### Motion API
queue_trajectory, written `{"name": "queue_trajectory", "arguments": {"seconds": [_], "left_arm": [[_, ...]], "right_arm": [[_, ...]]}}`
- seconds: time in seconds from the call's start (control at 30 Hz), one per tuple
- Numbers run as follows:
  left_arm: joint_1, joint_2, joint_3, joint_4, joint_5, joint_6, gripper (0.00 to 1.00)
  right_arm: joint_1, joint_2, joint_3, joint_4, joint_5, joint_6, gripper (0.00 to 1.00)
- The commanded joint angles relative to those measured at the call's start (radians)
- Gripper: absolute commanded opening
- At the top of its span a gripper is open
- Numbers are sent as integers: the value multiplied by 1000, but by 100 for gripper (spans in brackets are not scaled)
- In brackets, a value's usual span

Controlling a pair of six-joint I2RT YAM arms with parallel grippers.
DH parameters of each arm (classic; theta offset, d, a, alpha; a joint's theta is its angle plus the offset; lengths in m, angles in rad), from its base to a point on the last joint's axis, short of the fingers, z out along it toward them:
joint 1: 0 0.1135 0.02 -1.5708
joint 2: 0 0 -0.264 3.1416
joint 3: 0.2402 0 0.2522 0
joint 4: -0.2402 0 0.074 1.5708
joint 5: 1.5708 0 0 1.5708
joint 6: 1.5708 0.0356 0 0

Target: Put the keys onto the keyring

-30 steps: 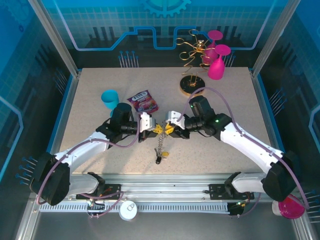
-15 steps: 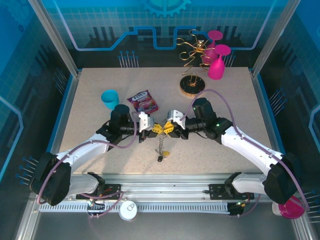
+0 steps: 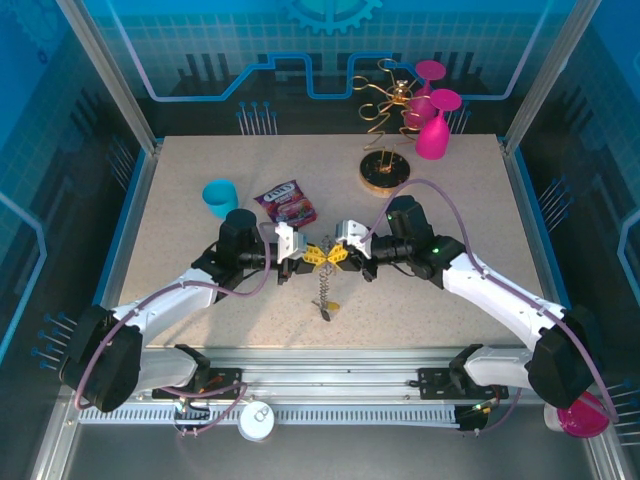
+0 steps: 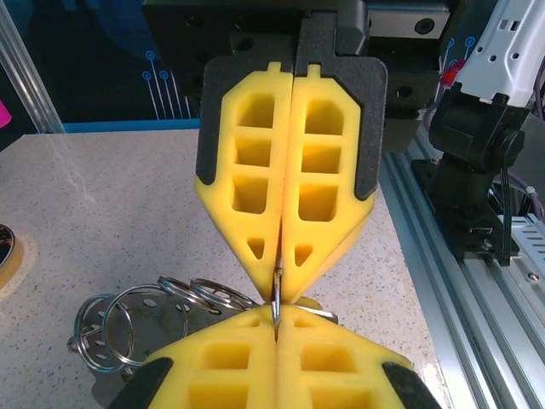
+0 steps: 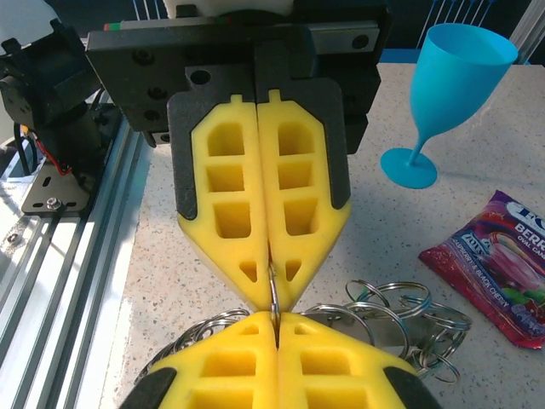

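left gripper point(image 3: 312, 258): clamped on the keyring point(image 4: 276, 296)
right gripper point(image 3: 336, 257): pinching the same loop (tip to tip)
progress: early, threading looks undone

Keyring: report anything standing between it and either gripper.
Nothing visible stands between them. The left gripper and the right gripper meet tip to tip, and both are shut on the keyring, pinching its thin wire directly. Its chain of rings trails from the pinch point toward the near edge of the table.
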Motion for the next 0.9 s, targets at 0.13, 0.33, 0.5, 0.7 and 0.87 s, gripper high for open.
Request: {"name": "queue_trajectory", "arguments": {"seconds": [0.13, 0.33, 0.5, 0.7, 0.87], "left_arm": [[-2, -29, 100, -267, -95, 151, 16], [-10, 8, 177, -412, -109, 205, 18], [-14, 22, 191, -399, -100, 198, 18], [-15, 24, 197, -387, -90, 199, 0], [-11, 2, 139, -267, -82, 156, 0]], "right_arm": [[21, 55, 177, -337, 52, -218, 0], [77, 143, 318, -508, 118, -317, 0], [109, 187, 375, -502, 112, -304, 0], [74, 162, 345, -371, 47, -159, 0], [-6, 38, 138, -105, 6, 41, 31]]}}
